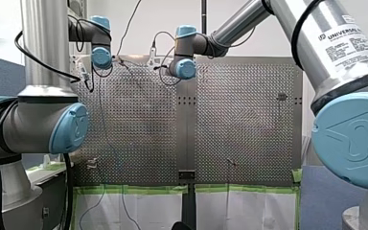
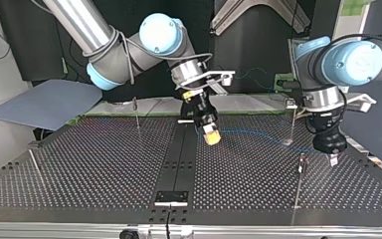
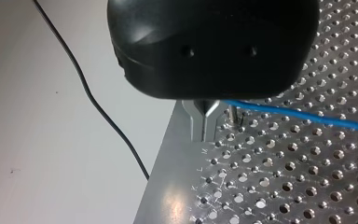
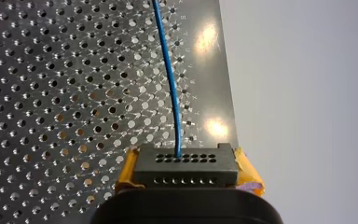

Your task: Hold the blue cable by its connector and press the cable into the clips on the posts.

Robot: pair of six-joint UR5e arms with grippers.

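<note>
Connector (image 4: pixel 186 163) clamped in right pincer (image 4: pixel 189 173) (yellow pads (image 4: pixel 248 171)), left pincer (image 3: pixel 204 136) pinching blue cable (image 3: pixel 298 114).

In the top view the centre strip (image 2: pixel 178 159) runs from the near edge of the table (image 2: pixel 79 169) to its far edge and parts it into two halves. My right gripper (image 2: pixel 211 137) hangs just right of the strip's far half, with the connector (image 4: pixel 186 169) clamped in it. From there the cable (image 2: pixel 248 133) runs on rightward, away from the strip and low over the table, to my left gripper (image 2: pixel 332 158), which is well right of the strip and near the table's side edge. Two posts stand right of the strip: a far post (image 2: pixel 292 127) close to the cable's line, and a near post (image 2: pixel 298 186) between the strip and my left gripper. Left of the strip stand two more: a back post (image 2: pixel 137 117) fairly near it, and an outer post (image 2: pixel 36 169) well away from it.
</note>
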